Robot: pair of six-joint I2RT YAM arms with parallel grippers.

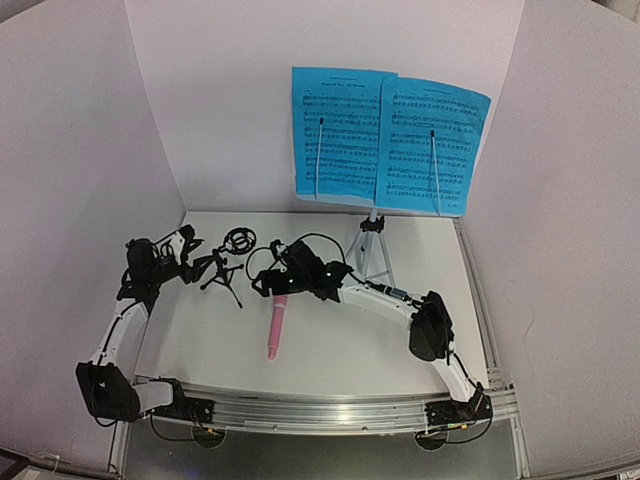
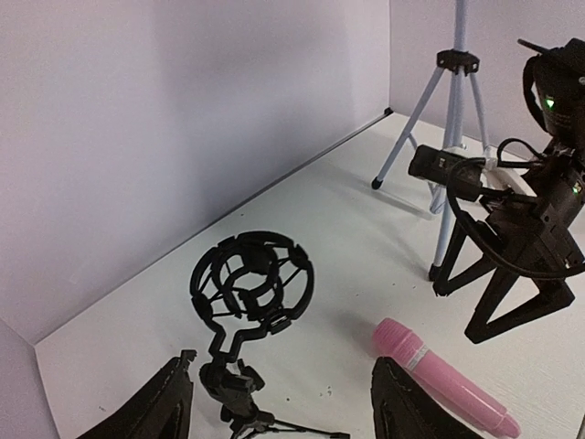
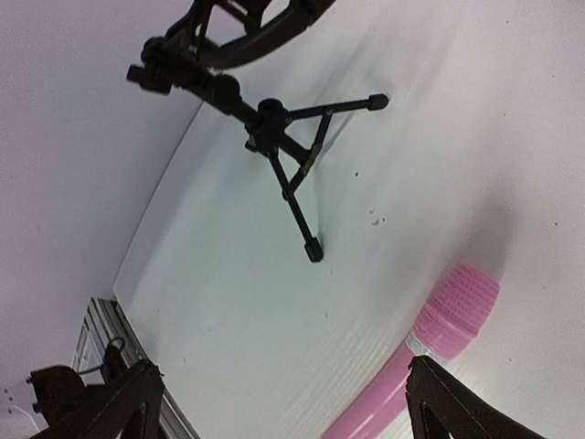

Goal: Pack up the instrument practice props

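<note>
The pink microphone (image 1: 277,325) lies flat on the white table, its head (image 3: 457,306) beside one fingertip of my right gripper (image 3: 283,366). That gripper (image 1: 268,283) hovers open just above the head, with the microphone's handle showing between its fingers. The black mic stand (image 1: 226,264) stands upright on its small tripod, ring mount (image 2: 252,282) on top. My left gripper (image 2: 285,361) is open short of the stand's stem (image 2: 230,380) without touching it. Blue sheet-music pages (image 1: 388,140) rest on the music stand, whose silver tripod (image 1: 372,250) stands at the back.
White walls close in the table at the back and both sides. The music stand's tripod legs (image 2: 452,137) spread just behind my right gripper (image 2: 521,265). A metal rail (image 1: 320,412) runs along the near edge between the arm bases.
</note>
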